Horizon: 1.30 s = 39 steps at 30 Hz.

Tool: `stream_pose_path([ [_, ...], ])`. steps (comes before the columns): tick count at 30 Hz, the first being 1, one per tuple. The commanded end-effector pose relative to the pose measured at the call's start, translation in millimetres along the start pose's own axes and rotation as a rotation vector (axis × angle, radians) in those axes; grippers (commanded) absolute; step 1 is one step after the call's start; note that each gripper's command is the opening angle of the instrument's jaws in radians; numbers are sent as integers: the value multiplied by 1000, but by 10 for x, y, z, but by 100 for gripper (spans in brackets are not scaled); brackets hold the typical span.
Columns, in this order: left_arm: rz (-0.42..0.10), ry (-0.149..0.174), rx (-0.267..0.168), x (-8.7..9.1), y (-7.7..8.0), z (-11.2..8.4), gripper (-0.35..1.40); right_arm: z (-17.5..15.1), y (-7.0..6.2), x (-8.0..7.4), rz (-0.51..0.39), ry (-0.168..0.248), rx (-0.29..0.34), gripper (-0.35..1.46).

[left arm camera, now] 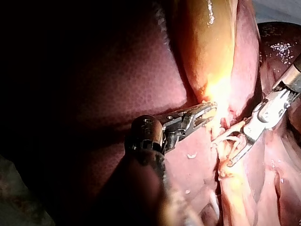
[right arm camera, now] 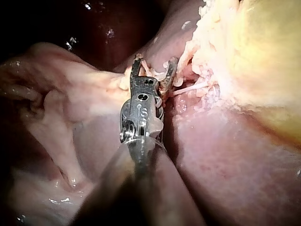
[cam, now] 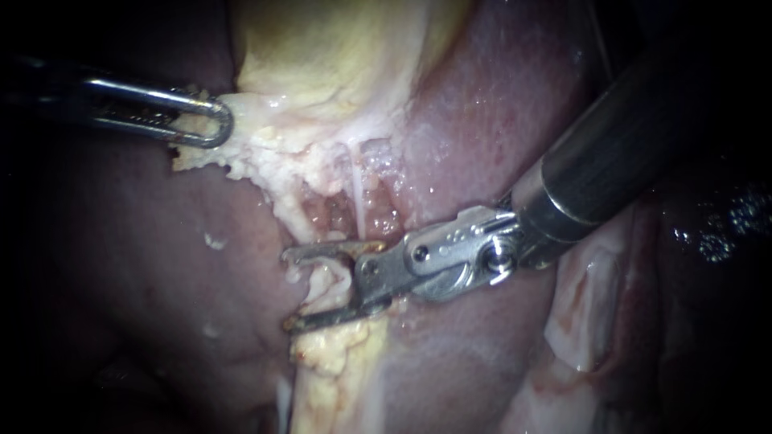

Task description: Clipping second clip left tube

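Observation:
My right instrument [cam: 293, 291] comes in from the upper right, its two jaws standing wide apart astride a pale tube [cam: 328, 283] low in the dissected gap. I cannot see a clip on the tube. The right wrist view shows the same open jaws [right arm camera: 154, 63] with whitish tissue between them. At the upper left, my left instrument [cam: 211, 120] is shut on the ragged pale edge of the gallbladder [cam: 322, 48] and holds it taut. A thin white strand [cam: 357, 189] runs down the gap just above the right jaws.
Dark red liver [cam: 121, 265] lies left of the gap and paler liver surface [cam: 482, 120] to its right. Yellow fatty tissue [cam: 338, 378] runs down below the right jaws. In the left wrist view both instruments [left arm camera: 207, 110] [left arm camera: 223, 150] sit close together.

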Motion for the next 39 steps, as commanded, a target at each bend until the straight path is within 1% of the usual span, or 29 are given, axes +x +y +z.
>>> stream_pose_path([
  [1, 0, 0, 0, 0, 0, 0, -35, 0, 0, 0, 0, 0, 0, 48],
  [4, 0, 0, 0, 0, 0, 0, -35, 0, -2, 1, 5, 6, 0, 49],
  [8, 0, 0, 0, 0, 0, 0, -35, -2, -9, 7, 35, 46, 3, 50],
  [11, 0, 0, 0, 0, 0, 0, -35, -7, -15, 13, 66, 81, 28, 50],
  [14, 0, 0, 0, 0, 0, 0, -35, -18, -21, 24, 96, 125, 81, 50],
  [17, 0, 0, 0, 0, 0, -1, -35, -33, -23, 32, 132, 161, 100, 50],
  [20, 0, 0, 0, 0, 0, -1, -35, -47, -24, 34, 148, 185, 116, 50],
  [22, 0, 0, -1, 0, 0, -1, -35, -55, -24, 34, 165, 200, 123, 50],
  [26, 0, 0, -1, 0, 0, -1, -35, -68, -24, 28, 174, 207, 141, 50],
  [29, 0, 0, -1, 0, 0, -2, -35, -75, -23, 21, 183, 216, 153, 50],
  [34, 0, 0, -1, 0, 0, -2, -35, -82, -10, 6, 215, 238, 163, 50],
  [39, 0, 0, -1, 0, 0, -2, -35, -81, 2, -8, 231, 256, 175, 50],
])
